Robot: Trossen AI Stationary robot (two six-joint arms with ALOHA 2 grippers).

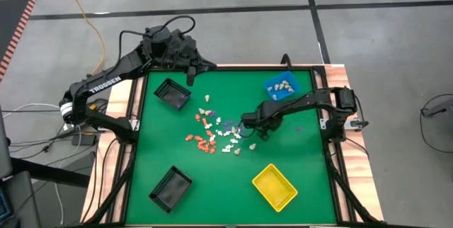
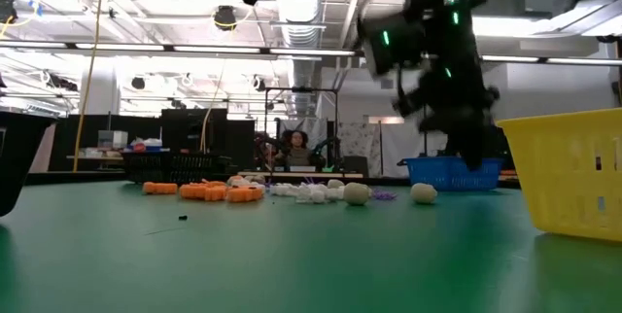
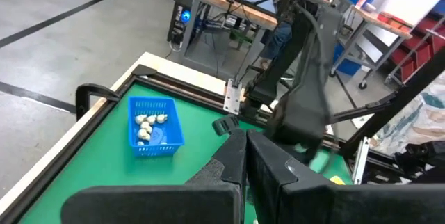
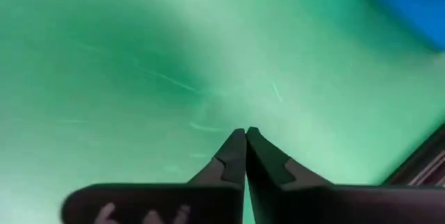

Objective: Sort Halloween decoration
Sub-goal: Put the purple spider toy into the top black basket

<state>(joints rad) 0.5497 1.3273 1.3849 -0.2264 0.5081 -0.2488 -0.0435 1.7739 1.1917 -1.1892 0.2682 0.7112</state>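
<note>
Green felt covers the table [image 1: 163, 150]; the left gripper [image 1: 191, 79] hangs closed near a black bin [image 1: 172, 93], small decorations [image 1: 212, 130] lie mid-table, and the right gripper [image 1: 249, 133], fingertips together, sits beside them.

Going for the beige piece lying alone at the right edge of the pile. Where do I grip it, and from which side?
Judging by the low view, the beige piece is small, rounded and sits flat on the green mat, clear of its neighbours. Come straight down from above with the right claw, which is shut now, and close across its middle; a side approach would likely just roll it.
</note>
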